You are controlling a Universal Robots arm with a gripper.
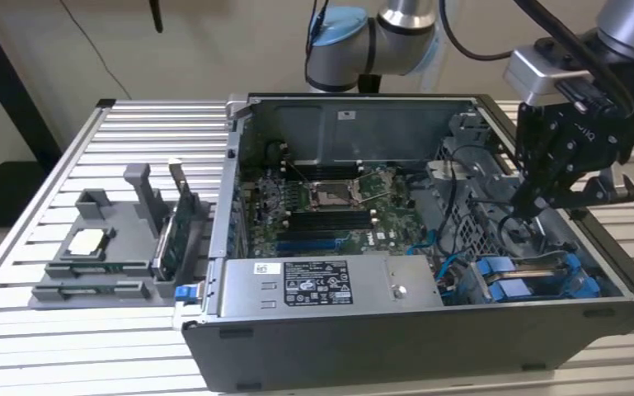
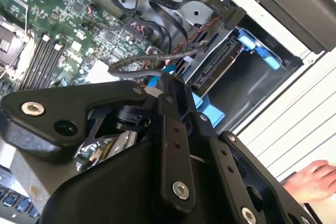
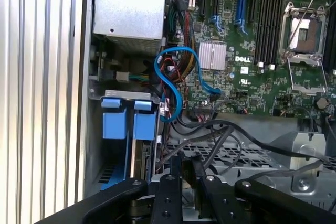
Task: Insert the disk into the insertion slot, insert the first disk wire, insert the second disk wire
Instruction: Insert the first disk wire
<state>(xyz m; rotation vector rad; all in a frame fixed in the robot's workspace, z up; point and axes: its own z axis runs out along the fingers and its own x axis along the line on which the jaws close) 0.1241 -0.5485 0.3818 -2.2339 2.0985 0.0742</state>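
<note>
The disk (image 2: 214,71) sits in the insertion slot (image 2: 253,88) at the case's near corner on the exterior view's right, and its blue carrier (image 1: 523,282) shows there. The same blue carrier (image 3: 129,124) appears in the first wrist view. My gripper (image 1: 531,203) hangs over the case just behind the slot. Its fingers (image 3: 170,195) are drawn close together on a black disk wire (image 3: 223,132). That wire (image 2: 157,62) runs past the fingertips (image 2: 169,90) toward the disk's end. A blue wire (image 3: 177,77) loops beside the slot.
The open computer case (image 1: 405,346) lies on a slatted table, with the motherboard (image 1: 328,206) in its middle and a grey power-supply box (image 1: 328,285) at the front. A grey parts stand (image 1: 108,247) is at the exterior view's left. A person's hand (image 2: 311,179) rests on the table beside the case.
</note>
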